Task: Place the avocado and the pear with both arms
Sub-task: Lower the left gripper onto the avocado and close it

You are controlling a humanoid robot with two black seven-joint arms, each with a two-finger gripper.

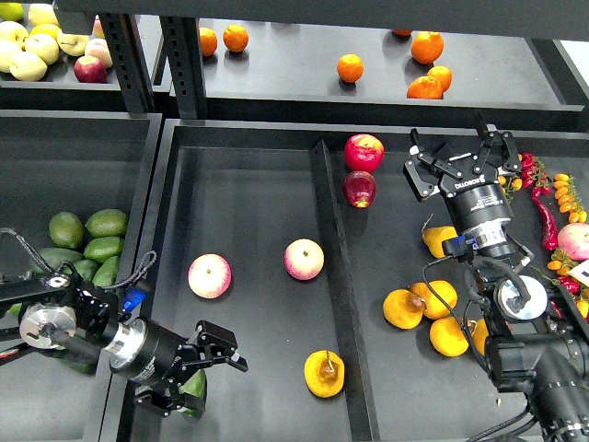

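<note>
The avocado (194, 393) lies at the front left of the middle tray (248, 184); only a sliver of dark green shows under my left gripper (197, 372). That gripper is open, its fingers spread on either side of the avocado, right above it. The pear (324, 373), yellow-orange with a dark brown blotch and a thin stem, lies at the tray's front, right of the left gripper and beside the divider (331, 249). My right gripper (460, 152) is open and empty, high over the right compartment, far from both fruits.
Two pink-yellow apples (210, 275) (304, 259) lie mid-tray. Two red apples (363, 152) lie right of the divider. Several yellow pears (433, 299) lie under the right arm. Several avocados (87, 239) fill the left bin. Oranges (350, 67) sit on the back shelf, chillies (543, 198) at far right.
</note>
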